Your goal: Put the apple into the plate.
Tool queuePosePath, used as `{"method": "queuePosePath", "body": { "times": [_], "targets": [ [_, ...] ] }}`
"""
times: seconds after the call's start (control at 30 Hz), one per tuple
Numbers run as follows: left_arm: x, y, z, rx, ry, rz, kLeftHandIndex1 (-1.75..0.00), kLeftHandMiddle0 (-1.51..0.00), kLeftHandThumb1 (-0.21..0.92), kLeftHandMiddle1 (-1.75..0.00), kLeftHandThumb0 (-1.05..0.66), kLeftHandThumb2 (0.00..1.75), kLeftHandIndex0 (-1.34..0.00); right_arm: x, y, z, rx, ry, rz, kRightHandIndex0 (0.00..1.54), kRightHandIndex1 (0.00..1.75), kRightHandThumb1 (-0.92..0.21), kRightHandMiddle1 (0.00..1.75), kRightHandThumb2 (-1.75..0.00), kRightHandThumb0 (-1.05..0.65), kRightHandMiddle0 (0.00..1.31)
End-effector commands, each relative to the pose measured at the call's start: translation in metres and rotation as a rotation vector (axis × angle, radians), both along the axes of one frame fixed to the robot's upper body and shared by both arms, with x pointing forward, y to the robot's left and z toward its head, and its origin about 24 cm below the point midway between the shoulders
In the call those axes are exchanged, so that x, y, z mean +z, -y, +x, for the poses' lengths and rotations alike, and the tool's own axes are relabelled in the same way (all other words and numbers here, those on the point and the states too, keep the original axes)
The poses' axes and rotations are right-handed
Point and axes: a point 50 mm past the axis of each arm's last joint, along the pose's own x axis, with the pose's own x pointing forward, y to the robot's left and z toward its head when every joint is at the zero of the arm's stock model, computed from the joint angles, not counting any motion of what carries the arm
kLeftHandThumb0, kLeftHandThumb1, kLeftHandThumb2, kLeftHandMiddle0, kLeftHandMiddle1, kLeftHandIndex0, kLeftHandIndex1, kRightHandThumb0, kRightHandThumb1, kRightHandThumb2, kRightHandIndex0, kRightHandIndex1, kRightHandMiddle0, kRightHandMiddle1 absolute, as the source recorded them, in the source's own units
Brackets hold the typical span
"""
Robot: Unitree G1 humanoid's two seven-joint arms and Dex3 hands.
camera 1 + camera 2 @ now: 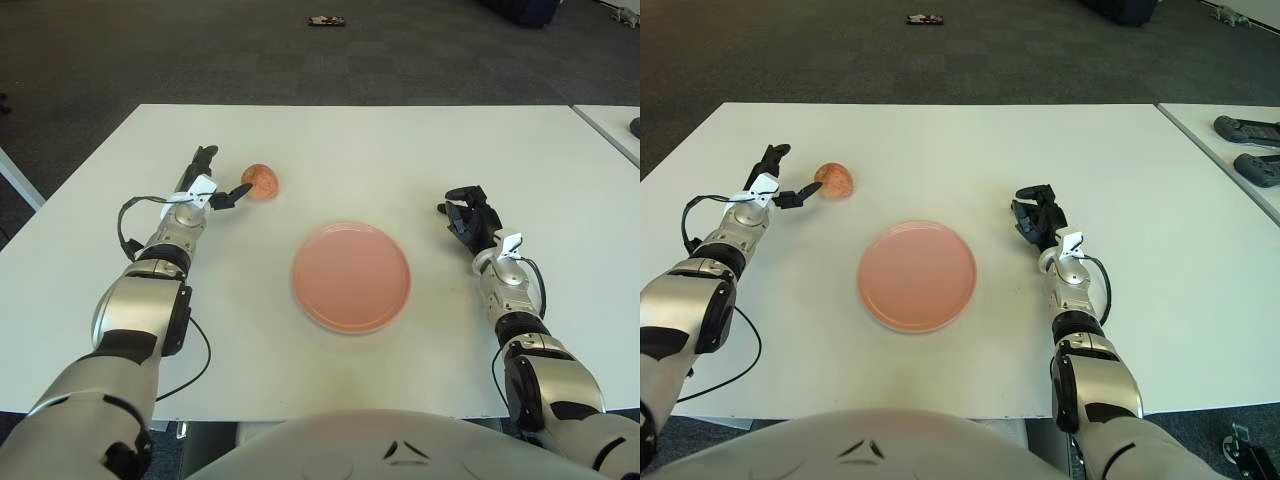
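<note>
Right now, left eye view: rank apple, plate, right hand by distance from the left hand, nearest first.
1. apple: just right of the left hand, one fingertip at its edge.
2. plate: table centre, further right and nearer the robot.
3. right hand: beyond the plate, on the table's right side.
</note>
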Motion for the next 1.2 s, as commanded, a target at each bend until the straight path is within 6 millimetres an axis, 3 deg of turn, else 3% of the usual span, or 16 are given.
{"method": "queuePosePath", "body": {
  "times": [0.0, 1.17],
  "targets": [
    [0.005, 0.006, 0.006, -0.015, -0.006, 0.005, -0.60, -0.02, 0.58, -0.60, -0.90, 0.52, 0.00, -0.028, -0.002, -0.019, -0.015, -0.141, 0.024, 0.34, 1.23, -0.92, 1.69, -0.47, -0.35, 0.25],
    [-0.009, 0.034, 0.006, -0.082, -0.054, -0.022, -0.64, -0.05, 0.63, -0.65, -0.94, 0.46, 0.00, -0.030, -0.005, -0.019, -0.015, -0.144, 0.024, 0.34, 1.23, -0.92, 1.69, -0.47, -0.35, 0.25]
  ]
}}
